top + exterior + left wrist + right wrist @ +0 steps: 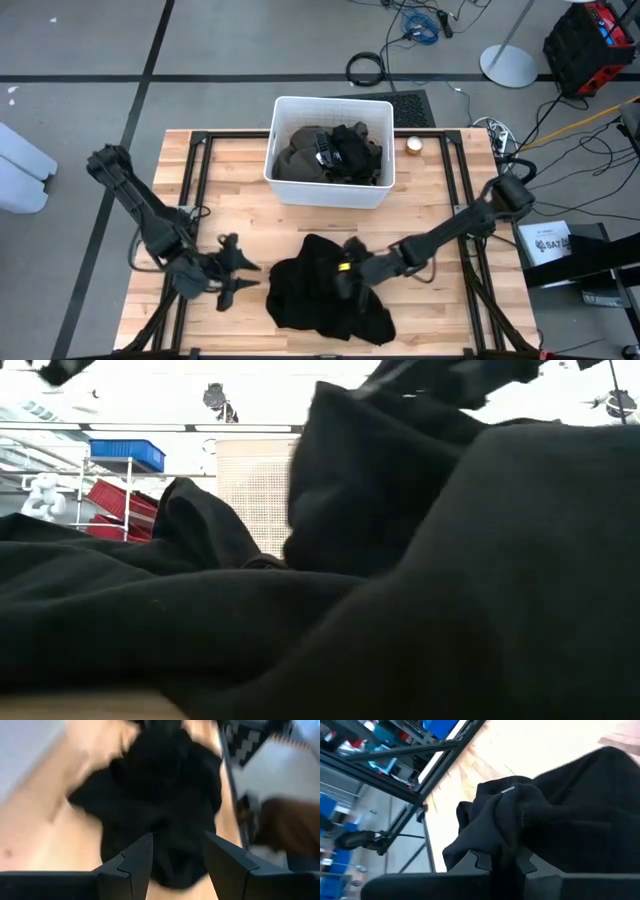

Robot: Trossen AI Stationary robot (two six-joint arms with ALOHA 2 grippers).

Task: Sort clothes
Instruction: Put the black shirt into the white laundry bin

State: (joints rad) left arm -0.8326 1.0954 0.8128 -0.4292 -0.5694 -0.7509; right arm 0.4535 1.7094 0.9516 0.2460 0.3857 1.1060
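A black garment (320, 300) lies crumpled on the wooden table near its front edge; it also fills the low view (420, 580). My right gripper (345, 268) is over the garment's far part and shut on it. My left gripper (248, 275) hovers open just left of the garment, its fingers (135, 865) pointing at the black cloth (165, 795) without touching it. More clothes (330, 150), dark and olive, lie heaped in the white bin (300, 102) at the table's far side. My right gripper (504, 862) pinches a bunched fold (507, 815) of the black garment between its two fingers; several layers seem gathered there. The fingers come slanting down from the table's right. The pinched fold stands raised (380, 470), and the rest of the garment lies slack on the table.
A small round object (414, 144) sits right of the bin. Black metal rails (195, 180) run along the table's left and right sides. Bare wood lies between the bin and the garment. Cables and stands are on the floor beyond the table.
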